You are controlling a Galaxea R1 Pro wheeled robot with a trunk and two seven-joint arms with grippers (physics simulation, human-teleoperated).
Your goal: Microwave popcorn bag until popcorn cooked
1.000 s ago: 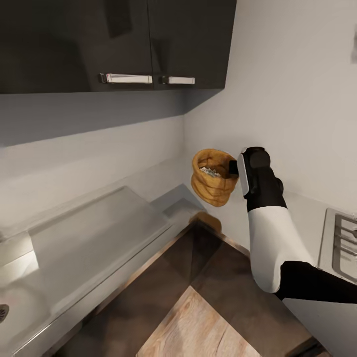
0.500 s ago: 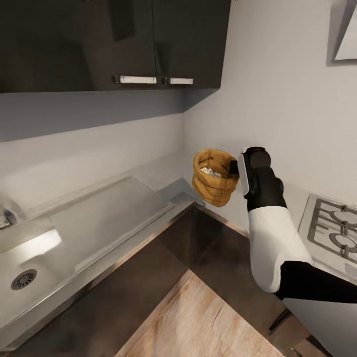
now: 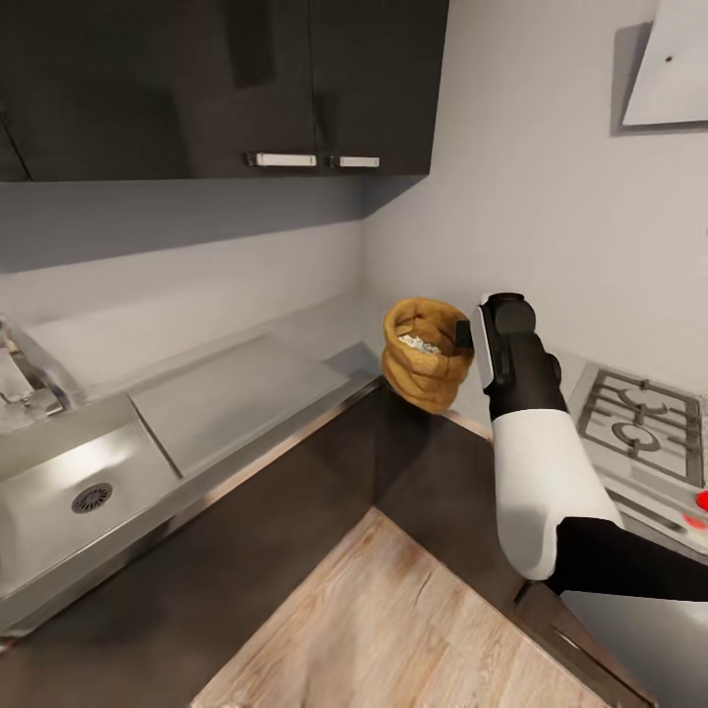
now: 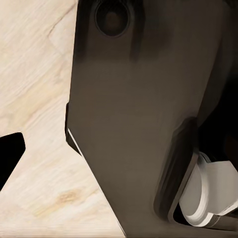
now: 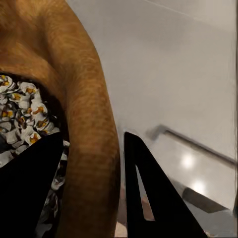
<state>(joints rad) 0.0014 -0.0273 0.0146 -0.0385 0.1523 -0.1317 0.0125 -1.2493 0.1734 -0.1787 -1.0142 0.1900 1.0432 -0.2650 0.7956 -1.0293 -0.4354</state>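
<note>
Head view: the right gripper [image 3: 462, 334] pinches the thick rolled rim of the ridged tan popcorn bag [image 3: 425, 352] — held aloft above the glossy grey countertop [image 3: 236, 388]; pale kernels [image 5: 22, 116] inside. Left gripper's state — empty.

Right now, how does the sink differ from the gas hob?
The sink is a sunken steel basin with a round drain; the gas hob is flat with raised grates. The sink lies on the left countertop run, the hob on the right. Both are grey metal.
</note>
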